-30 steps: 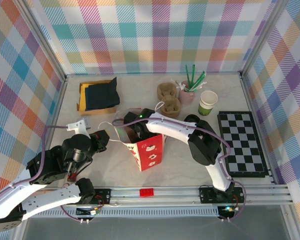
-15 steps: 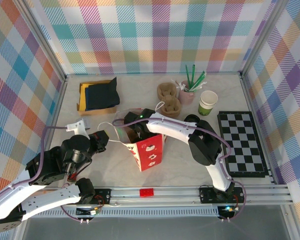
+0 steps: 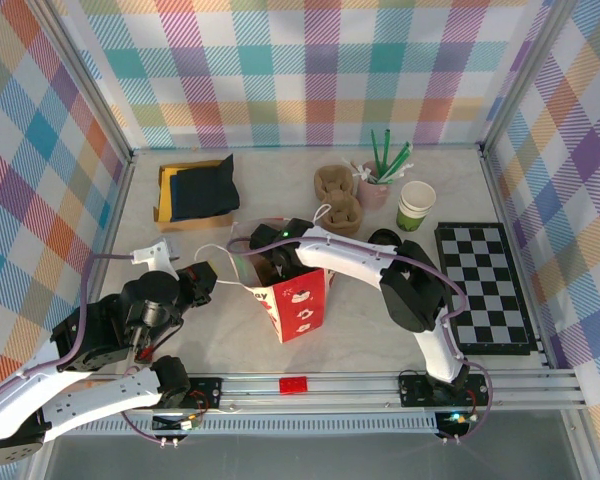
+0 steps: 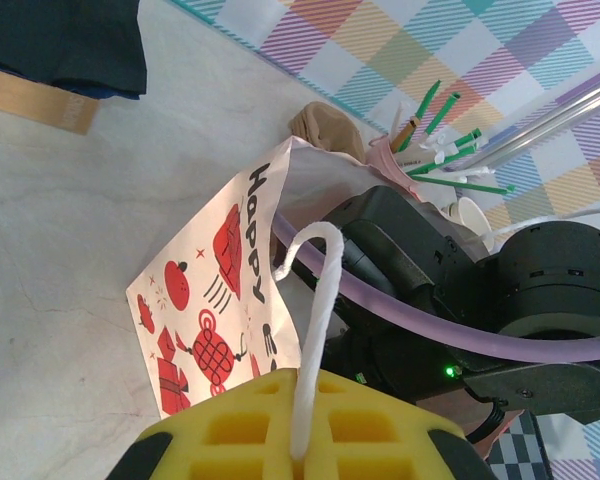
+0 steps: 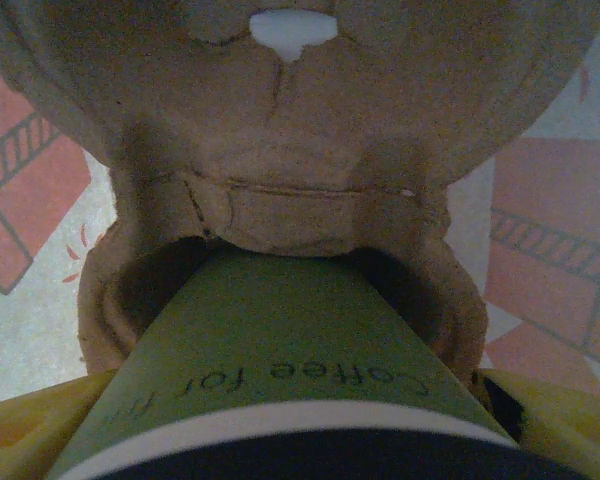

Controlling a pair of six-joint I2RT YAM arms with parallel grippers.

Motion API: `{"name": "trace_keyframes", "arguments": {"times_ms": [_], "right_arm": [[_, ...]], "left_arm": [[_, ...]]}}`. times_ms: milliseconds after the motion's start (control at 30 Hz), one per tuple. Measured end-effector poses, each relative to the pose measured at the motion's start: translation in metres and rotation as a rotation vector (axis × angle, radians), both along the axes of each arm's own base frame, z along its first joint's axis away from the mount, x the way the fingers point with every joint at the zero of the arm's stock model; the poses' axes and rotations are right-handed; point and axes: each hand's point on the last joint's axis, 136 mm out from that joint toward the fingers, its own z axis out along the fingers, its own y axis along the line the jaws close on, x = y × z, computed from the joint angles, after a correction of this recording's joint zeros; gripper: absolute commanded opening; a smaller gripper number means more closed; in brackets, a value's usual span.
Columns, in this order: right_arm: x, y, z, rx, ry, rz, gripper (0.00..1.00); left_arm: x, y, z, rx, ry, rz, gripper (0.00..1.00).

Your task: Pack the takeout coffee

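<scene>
So the red-and-white gift bag [image 3: 298, 305] stands upright on the worktop [image 3: 230, 340] with its mouth open, and everything's happening around it.

The left fingers [image 4: 230, 430] are just left of the bag, pinched tight on its white string handle [image 4: 315, 300]. The cord runs straight up out of the yellow pads.

The right arm reaches down into the bag's mouth from the right. In the wrist view, the right fingers [image 5: 555, 425] are spread wide, one on either side of the takeout coffee [image 5: 270, 370], holding it. That's the green cup with "Coffee for" printed on it and a black lid. It's inside the bag, with its lower end down in a round well of a brown pulp carrier [image 5: 290, 200]. I can't tell if it's fully seated.

Behind the bag sit another brown carrier [image 3: 338, 195], a pink cup of straws [image 3: 375, 185] and a white-and-green cup [image 3: 416, 205]. A checkered mat [image 3: 485, 290] lies off to the bag's right, and a navy cloth [image 3: 202, 188] is back-left of it.
</scene>
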Motion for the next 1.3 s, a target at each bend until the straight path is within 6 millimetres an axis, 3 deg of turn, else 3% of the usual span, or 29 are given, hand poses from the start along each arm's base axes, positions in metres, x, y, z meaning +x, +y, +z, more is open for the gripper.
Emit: {"name": "trace_keyframes", "arguments": {"times_ms": [1300], "right_arm": [[-0.0013, -0.002, -0.0068, -0.017, 0.011, -0.011, 0.33]], "left_arm": [[-0.0013, 0.002, 0.0012, -0.014, -0.008, -0.001, 0.08]]}}
